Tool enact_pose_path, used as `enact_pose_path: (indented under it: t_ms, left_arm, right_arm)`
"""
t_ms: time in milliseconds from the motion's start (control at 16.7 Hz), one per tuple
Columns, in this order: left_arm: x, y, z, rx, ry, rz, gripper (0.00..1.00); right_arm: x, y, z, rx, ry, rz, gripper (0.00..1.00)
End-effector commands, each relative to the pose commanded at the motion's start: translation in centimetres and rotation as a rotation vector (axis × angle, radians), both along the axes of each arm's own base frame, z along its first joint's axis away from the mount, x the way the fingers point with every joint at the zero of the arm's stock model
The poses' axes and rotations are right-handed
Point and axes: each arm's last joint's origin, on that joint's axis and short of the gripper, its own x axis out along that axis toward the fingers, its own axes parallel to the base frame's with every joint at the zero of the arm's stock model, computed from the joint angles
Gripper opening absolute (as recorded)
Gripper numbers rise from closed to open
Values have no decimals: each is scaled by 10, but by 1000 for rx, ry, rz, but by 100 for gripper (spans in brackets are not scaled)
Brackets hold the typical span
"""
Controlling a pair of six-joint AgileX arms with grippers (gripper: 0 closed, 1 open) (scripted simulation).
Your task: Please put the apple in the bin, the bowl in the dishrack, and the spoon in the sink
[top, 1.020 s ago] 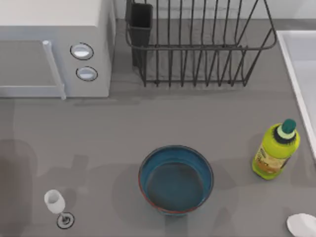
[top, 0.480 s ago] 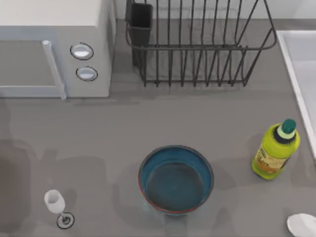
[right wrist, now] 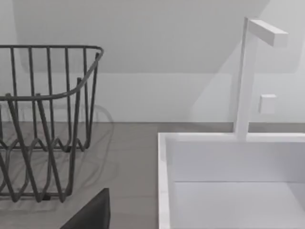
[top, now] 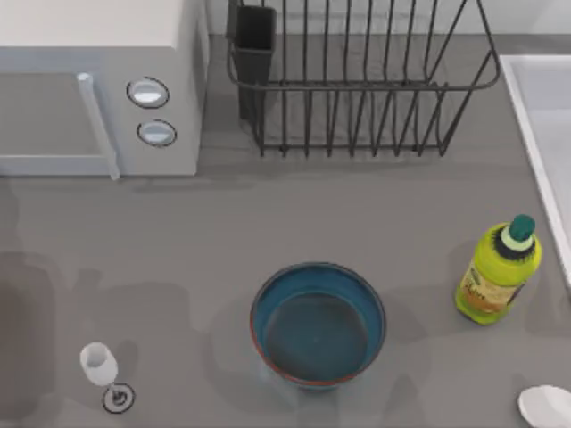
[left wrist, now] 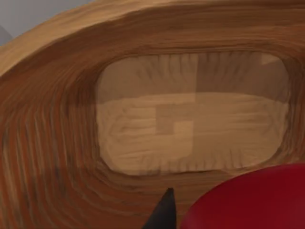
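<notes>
The apple (left wrist: pixel 248 200), glossy deep red and smoothly rounded, sits at the lower right of our left wrist view, over the hollow of a wooden bin (left wrist: pixel 57 143) with ringed brown grain; one dark fingertip (left wrist: pixel 164 214) shows just beside it, so we cannot tell how those jaws stand. In the top view, moving rightward, the teal bowl (top: pixel 318 323) sits low centre, the dishrack (top: pixel 357 80) upper centre, the spoon (top: pixel 546 406) lower right, the sink (top: pixel 535 134) at the right edge. We cannot tell our right jaws' state.

spoon (top: pixel 546 407) cut at top view's corner, apple (left wrist: pixel 248 200) cropped — sink (top: pixel 540 116) partly out
</notes>
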Motion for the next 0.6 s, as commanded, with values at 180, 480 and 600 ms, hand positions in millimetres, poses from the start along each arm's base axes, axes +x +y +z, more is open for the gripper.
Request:
enact_pose_path:
  t_ms: [180, 480, 600]
  left_arm:
    - [0, 0, 0, 0, 0, 0, 53]
    - [0, 0, 0, 0, 0, 0, 90]
    - [0, 0, 0, 0, 0, 0, 100]
  right_arm:
    - [0, 0, 0, 0, 0, 0, 100]
    - [0, 0, 0, 0, 0, 0, 100]
    - [0, 0, 0, 0, 0, 0, 100]
